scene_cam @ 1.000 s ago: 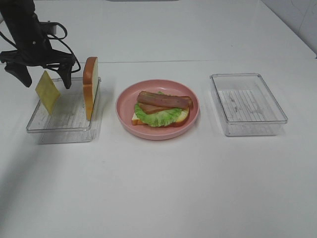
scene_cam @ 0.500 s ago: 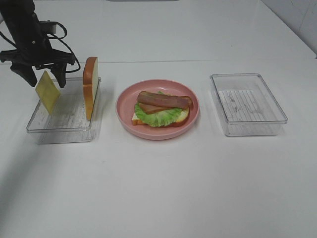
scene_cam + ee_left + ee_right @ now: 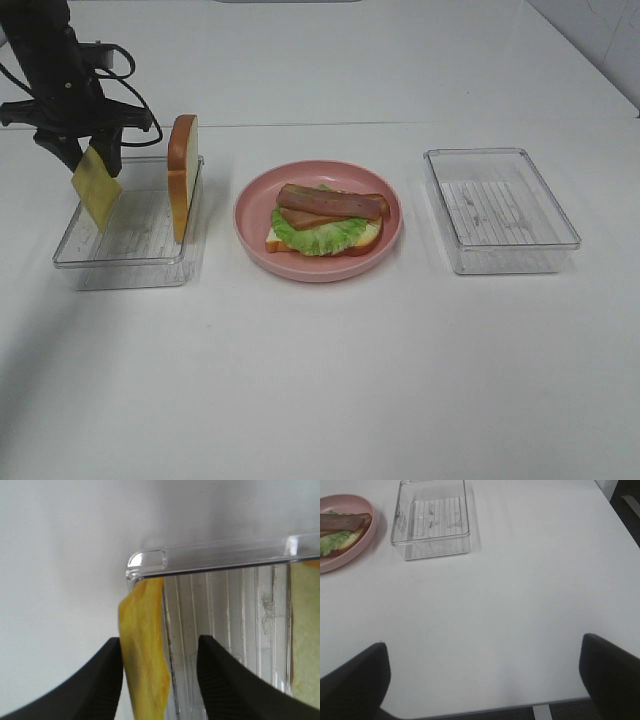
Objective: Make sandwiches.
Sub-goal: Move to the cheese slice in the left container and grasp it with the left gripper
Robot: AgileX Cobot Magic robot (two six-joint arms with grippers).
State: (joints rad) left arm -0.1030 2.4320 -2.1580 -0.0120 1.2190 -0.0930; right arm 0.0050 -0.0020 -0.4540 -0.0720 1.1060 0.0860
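A white table (image 3: 330, 380) is filling every view, with soft light glaring off its top. Beyond the table's edge, dark floor (image 3: 634, 522) is showing.

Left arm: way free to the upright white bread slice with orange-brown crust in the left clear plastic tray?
Likely yes: the bread slice stands on edge by the right wall of the tray, top uncovered. But the left gripper now straddles the yellow cheese square.
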